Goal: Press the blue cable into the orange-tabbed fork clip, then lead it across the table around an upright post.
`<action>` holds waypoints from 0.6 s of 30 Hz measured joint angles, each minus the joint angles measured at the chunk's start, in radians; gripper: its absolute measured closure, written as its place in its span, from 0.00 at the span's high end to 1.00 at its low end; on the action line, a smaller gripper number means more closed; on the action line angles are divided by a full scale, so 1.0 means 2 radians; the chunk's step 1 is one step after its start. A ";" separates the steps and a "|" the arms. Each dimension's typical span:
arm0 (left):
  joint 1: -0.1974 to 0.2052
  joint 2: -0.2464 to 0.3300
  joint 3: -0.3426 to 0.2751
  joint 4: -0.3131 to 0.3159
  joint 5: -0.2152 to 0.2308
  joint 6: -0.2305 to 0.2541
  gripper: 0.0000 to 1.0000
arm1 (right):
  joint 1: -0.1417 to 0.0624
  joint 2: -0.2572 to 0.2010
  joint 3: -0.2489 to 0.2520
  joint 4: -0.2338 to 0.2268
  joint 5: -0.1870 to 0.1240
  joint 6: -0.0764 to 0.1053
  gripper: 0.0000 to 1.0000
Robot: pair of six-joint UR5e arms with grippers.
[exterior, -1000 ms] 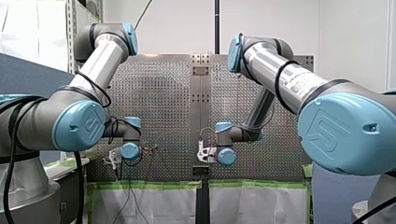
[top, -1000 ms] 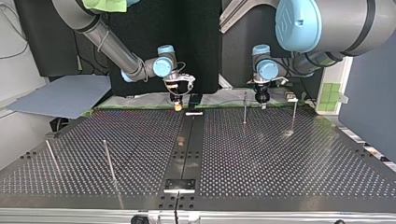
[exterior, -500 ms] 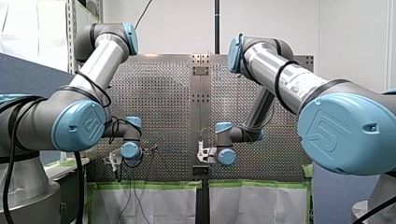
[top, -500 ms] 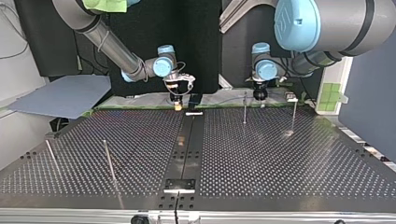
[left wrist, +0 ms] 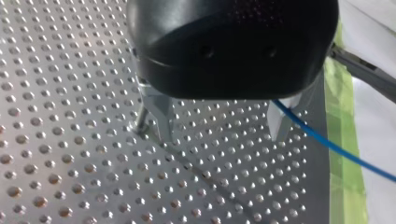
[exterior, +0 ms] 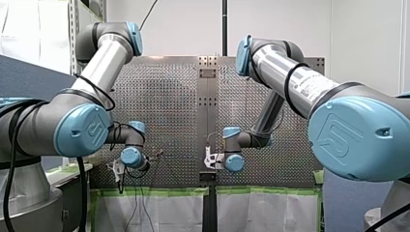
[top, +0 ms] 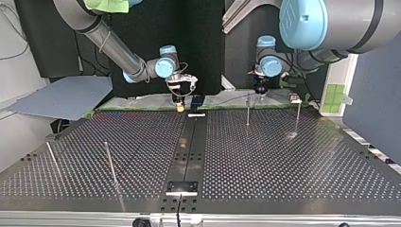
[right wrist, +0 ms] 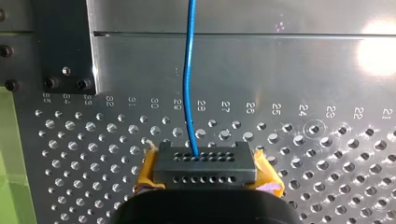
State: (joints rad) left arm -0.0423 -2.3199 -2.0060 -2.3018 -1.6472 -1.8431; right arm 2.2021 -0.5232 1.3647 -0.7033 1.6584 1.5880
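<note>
A wide perforated metal table point(top: 283, 161) fills the top view. Two grey-and-blue robot arms reach down to its far edge: my right arm point(top: 118, 52) at that view's left, my left arm point(top: 326, 28) at its right.

My right gripper point(right wrist: 205, 161) sits low over the table, near the middle seam. Its yellow-padded fingers stand apart, gripping a dark block with rows of holes, and the blue cable point(right wrist: 188, 70) vanishes into that block. From there the cable runs straight ahead over a smooth plate, with a slight bend.

My left gripper point(left wrist: 219, 128) hovers above the holes with its metal fingers point(left wrist: 158, 116) spread wide, holding nothing. The cable passes right by one finger and trails off toward green tape point(left wrist: 355, 196) at the table's edge.

Four thin upright posts point(top: 248, 109) stand on the table, one of them near my left gripper. The orange-tabbed clip cannot be picked out with certainty.

The cable looks thin, light and limp, likely to sag and to slide through a loose grip. It is probably best pinched firmly on the free run just beyond my right gripper, keeping the span short.
</note>
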 joint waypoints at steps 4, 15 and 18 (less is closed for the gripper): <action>0.000 0.018 -0.017 0.005 0.003 -0.003 1.00 | 0.000 0.000 0.000 0.000 0.000 0.000 0.00; -0.007 0.070 -0.062 -0.004 0.033 -0.004 1.00 | 0.000 0.001 0.000 0.000 0.000 0.003 0.00; -0.008 0.076 -0.069 0.002 0.038 -0.003 1.00 | 0.000 0.001 0.000 0.000 0.000 0.003 0.00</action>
State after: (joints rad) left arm -0.0591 -2.1683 -2.1439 -2.2983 -1.5720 -1.8482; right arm 2.2021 -0.5209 1.3646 -0.7029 1.6584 1.5943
